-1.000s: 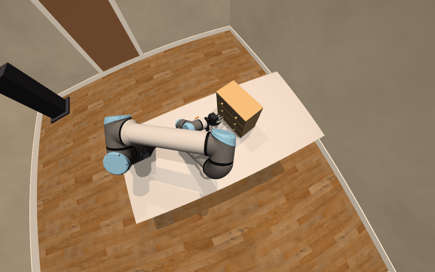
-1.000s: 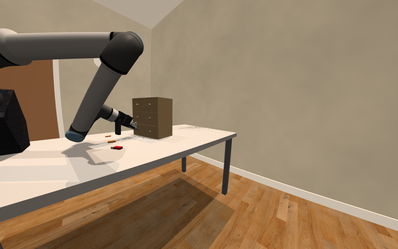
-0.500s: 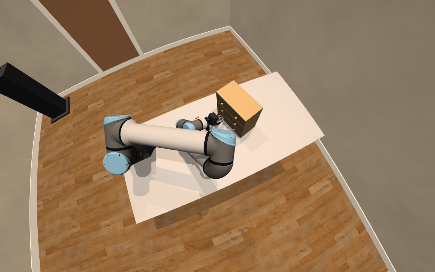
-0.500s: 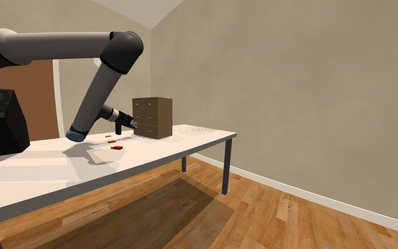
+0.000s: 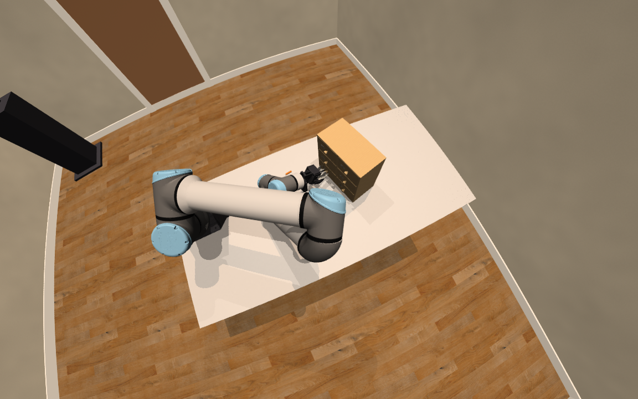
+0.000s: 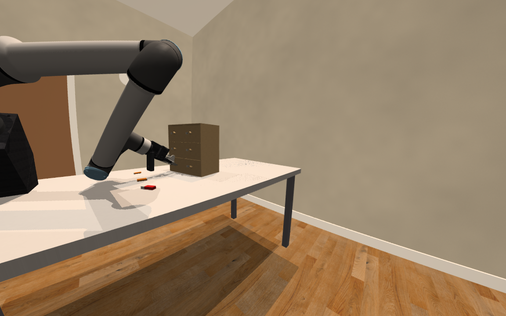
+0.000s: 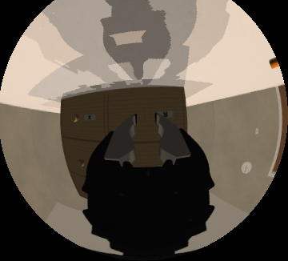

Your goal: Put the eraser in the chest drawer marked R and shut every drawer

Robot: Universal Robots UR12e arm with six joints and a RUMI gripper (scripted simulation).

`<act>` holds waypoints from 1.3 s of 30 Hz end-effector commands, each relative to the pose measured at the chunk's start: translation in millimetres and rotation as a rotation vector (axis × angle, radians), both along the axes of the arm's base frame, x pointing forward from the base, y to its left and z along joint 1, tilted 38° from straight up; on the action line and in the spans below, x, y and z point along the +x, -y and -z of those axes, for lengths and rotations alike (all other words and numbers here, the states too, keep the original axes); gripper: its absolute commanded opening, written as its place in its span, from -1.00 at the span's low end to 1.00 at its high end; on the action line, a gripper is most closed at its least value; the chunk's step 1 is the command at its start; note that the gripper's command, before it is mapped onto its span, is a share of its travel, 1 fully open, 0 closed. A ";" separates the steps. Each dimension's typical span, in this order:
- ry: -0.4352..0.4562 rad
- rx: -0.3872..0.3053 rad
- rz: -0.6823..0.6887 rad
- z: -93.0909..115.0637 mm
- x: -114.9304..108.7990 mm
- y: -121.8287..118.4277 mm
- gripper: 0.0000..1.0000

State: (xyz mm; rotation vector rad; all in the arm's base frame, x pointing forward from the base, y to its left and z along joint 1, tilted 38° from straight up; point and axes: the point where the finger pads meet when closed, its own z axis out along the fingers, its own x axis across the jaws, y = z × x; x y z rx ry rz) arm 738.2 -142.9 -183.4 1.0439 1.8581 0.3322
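The brown chest (image 5: 351,158) stands upright on the white table, and every drawer looks shut. It also shows in the side view (image 6: 193,149) and in the upside-down wrist view (image 7: 120,133). The R label (image 7: 164,114) sits on a bottom-row drawer, just above my right fingertip in that view. My gripper (image 7: 146,114) is narrowly open with nothing between the fingers, its tips right at the front of that drawer; it also shows in the side view (image 6: 172,159) and from above (image 5: 322,173). The red eraser (image 6: 148,187) lies on the table in front of the chest, behind the gripper.
Two small orange pieces (image 6: 137,172) (image 6: 142,179) lie on the table near the eraser; one shows in the wrist view (image 7: 274,64). A drawer labelled X (image 7: 90,117) is beside the R drawer. My forearm and elbow (image 5: 321,213) hang over the table.
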 end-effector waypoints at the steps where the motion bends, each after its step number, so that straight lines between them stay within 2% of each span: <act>1: 0.000 0.000 -0.001 -0.5 0.1 -0.4 -0.61; 14: 0.000 0.000 -0.001 -0.5 0.1 -0.4 -0.61; 15: 0.000 0.000 -0.001 -0.5 0.1 -0.4 -0.86; 39: 0.000 0.000 -0.001 -0.5 0.1 -0.4 -0.86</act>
